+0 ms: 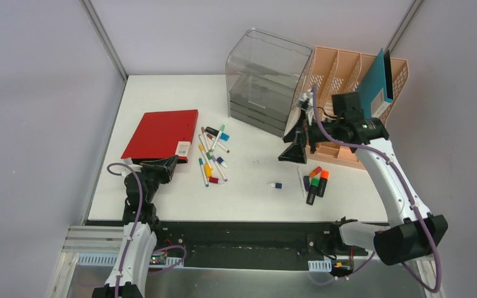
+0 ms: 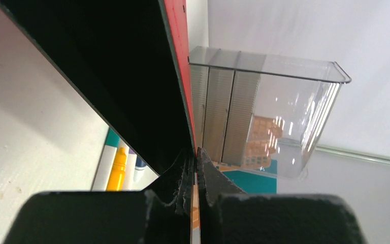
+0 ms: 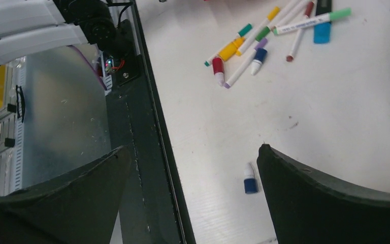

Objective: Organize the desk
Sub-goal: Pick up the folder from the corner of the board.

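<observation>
On the left of the white desk (image 1: 254, 186) lies a red book (image 1: 161, 132). My left gripper (image 1: 162, 164) is shut on its near edge. In the left wrist view the two fingers pinch the red book (image 2: 181, 61) at the gripper's tips (image 2: 195, 158), and the book's dark underside fills the upper left. My right gripper (image 1: 295, 148) hangs open above the desk's middle right, with nothing between its fingers. Its wrist view shows the right gripper (image 3: 193, 148) over the desk, with a small blue cap (image 3: 250, 179) just inside the right finger.
Several loose markers (image 1: 213, 155) lie right of the red book. Highlighters (image 1: 317, 183) and the blue cap (image 1: 276, 185) sit near the front. A clear drawer unit (image 1: 266, 81) and a peach file rack (image 1: 348, 84) holding a teal book (image 1: 374, 81) stand at the back.
</observation>
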Controlling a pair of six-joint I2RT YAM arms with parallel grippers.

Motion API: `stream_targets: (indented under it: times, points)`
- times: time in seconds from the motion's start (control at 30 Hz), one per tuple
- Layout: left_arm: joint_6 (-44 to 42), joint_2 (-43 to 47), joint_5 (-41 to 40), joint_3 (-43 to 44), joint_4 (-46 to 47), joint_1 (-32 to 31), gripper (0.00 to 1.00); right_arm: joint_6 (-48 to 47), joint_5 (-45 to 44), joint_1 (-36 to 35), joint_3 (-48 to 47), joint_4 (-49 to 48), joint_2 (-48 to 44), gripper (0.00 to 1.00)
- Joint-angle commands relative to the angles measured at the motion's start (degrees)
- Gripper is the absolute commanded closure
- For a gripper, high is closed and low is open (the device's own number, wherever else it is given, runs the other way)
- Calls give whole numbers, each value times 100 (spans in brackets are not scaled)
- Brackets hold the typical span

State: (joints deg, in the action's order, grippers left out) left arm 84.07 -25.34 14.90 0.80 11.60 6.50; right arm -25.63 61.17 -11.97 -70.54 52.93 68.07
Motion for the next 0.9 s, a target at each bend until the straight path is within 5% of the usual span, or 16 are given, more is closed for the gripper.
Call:
stream_targets:
  times: [0.0, 0.57, 0.87]
  points:
    - [304, 199, 455, -1, 440, 71, 100, 338, -507, -901, -755, -369, 625, 1]
    - [674, 313, 588, 85, 724, 70, 100, 2249, -1315, -2602, -2163, -1936, 2825, 1]
    - [520, 263, 884, 497, 584, 75, 100, 4654, -1852, -2811, -1852, -3915, 3480, 1]
